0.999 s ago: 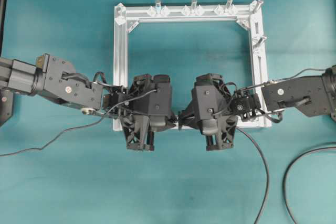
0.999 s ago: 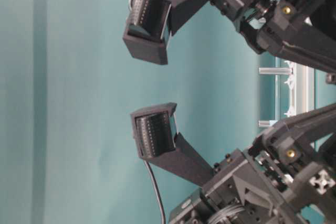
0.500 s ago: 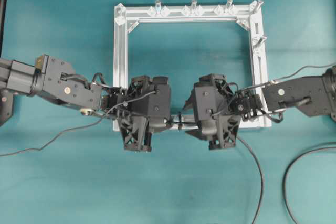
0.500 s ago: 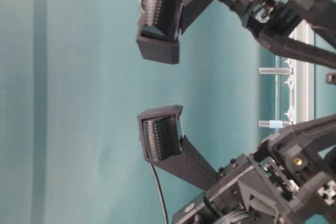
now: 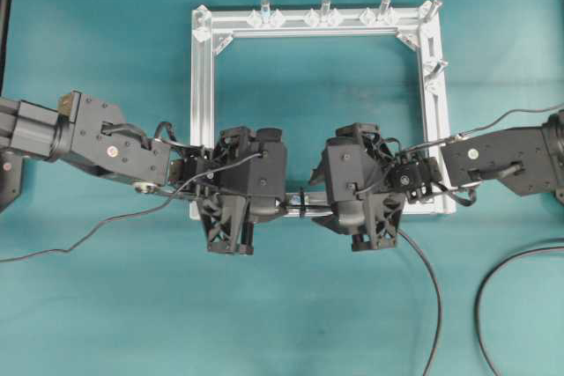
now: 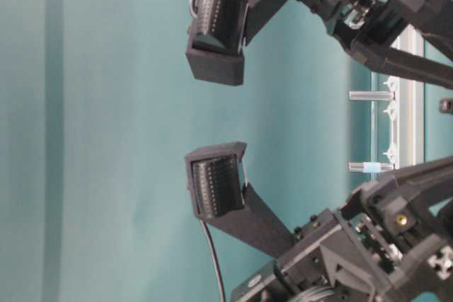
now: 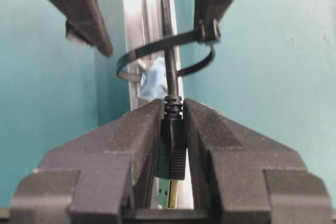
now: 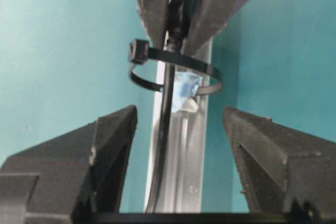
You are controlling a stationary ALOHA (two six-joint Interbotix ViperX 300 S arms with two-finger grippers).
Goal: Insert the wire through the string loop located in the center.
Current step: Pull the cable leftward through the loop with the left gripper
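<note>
Black wire [image 7: 169, 72] already runs through the string loop [image 7: 157, 59] at the middle of the near bar of the aluminium frame [image 5: 203, 85]; left end effector [image 7: 172, 145] clamped tight on the plug end; right end effector [image 8: 176, 129] spread fully wide, holding nothing, wire passing between its fingers [image 8: 113, 140]; teal worktop [image 5: 106, 305] underneath. Judgement: threading nearly done; next, draw the plug steadily leftward along the bar, keep the cable straight so the loop isn't dragged or twisted; right side should stay clear.

Matte black arms [image 5: 106, 143], ribbed finger pads [image 6: 216, 185], brass screws [image 6: 401, 220]
</note>
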